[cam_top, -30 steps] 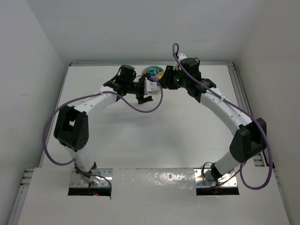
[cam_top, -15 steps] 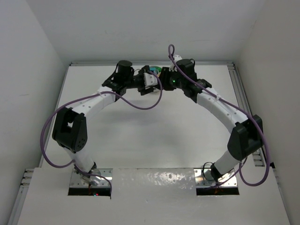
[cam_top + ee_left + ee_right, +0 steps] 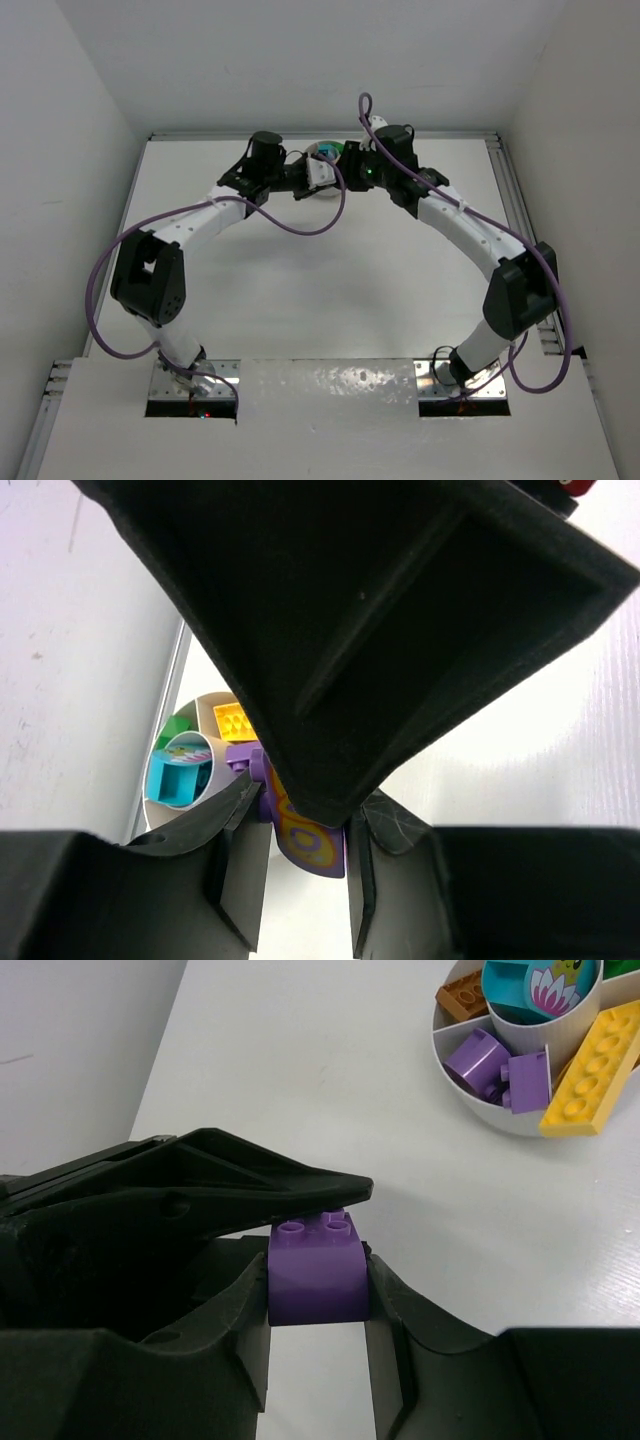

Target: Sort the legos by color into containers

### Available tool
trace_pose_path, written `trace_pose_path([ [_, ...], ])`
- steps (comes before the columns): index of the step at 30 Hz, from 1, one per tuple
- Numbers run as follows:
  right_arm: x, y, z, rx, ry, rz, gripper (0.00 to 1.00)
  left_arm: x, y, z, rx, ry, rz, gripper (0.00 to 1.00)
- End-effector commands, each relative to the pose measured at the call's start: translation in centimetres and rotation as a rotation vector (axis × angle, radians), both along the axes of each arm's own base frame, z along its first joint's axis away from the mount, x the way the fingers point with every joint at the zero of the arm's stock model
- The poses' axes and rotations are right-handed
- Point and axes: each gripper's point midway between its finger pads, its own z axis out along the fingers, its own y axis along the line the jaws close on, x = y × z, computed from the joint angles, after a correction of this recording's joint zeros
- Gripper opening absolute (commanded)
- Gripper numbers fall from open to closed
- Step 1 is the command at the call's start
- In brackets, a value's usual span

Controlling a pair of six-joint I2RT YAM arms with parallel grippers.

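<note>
Left pincer [image 3: 305,825] nearer dish [image 3: 480,1108], white table [image 3: 330,290].

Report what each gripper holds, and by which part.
Right gripper: purple brick, pinched by its opposite side faces. Left gripper: printed purple piece, apparently clamped across its side edges.

- A robotics lab test cell: a bare white table [image 3: 330,290] boxed in by plain white walls [image 3: 70,150] at the left, right and top of the overhead view.
- Two robot arms [image 3: 200,215] are bolted to metal plates [image 3: 215,372] along the bottom edge, trailing purple cables [image 3: 92,305].
- A small white dish [image 3: 490,1120] of coloured legos [image 3: 478,1060] sits upper right in the right wrist view.
</note>
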Motion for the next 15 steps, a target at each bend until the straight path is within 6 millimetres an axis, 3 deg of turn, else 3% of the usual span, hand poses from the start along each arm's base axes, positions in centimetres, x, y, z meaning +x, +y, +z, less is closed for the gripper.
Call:
trace_pose_path([
  [1, 0.6, 0.1, 1.6, 0.044, -0.017, 0.0, 0.24, 0.6, 1.2, 2.0, -0.004, -0.046, 0.08, 0.0],
  [5, 1.3, -2.6, 1.5, 0.05, 0.005, -0.082, 0.53, 3.1, 4.1, -0.2, 0.074, -0.089, 0.185, 0.0],
  [7, 1.7, -4.1, 1.8, 0.052, 0.002, -0.12, 0.58, 4.3, 5.1, -1.4, 0.111, -0.105, 0.195, 0.0],
  [8, 1.7, -4.6, 2.5, 0.048, -0.022, -0.131, 0.6, 5.3, 5.8, -1.1, 0.116, -0.118, 0.21, 0.0],
  [15, 2.0, -6.9, 3.2, -0.072, -0.101, -0.172, 0.66, 9.3, 6.0, -3.8, 0.182, -0.148, 0.237, 0.0],
])
